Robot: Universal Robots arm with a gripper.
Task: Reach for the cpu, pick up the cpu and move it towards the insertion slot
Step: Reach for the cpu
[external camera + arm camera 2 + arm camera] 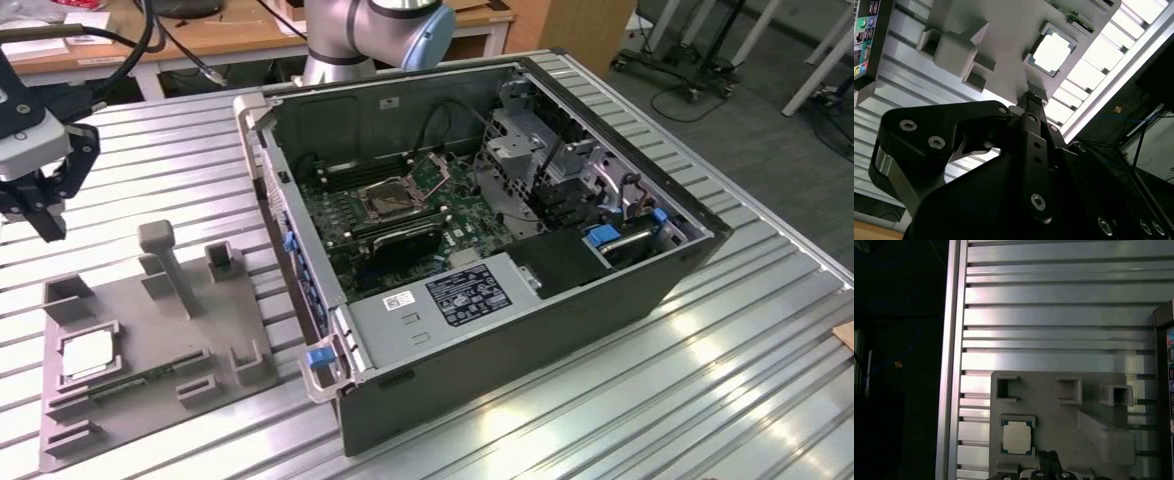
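- Step in hand is judged to be the reach: the gripper [47,222] is seen raised above the slatted table [694,400], near the grey fixture [234,335] and clear of it, with nothing held
- Its fingers are pressed together, as is shown in both wrist views
- The cpu [83,352] is lodged flat in a square recess by the fixture's edge at the exterior view's left, untouched and apart from the gripper
- The insertion slot [395,199] is found on the green board inside the open computer case [534,330], well apart from the fixture
- For the grasp, spread fingers are judged to be needed, lowered squarely about the thin chip's edges
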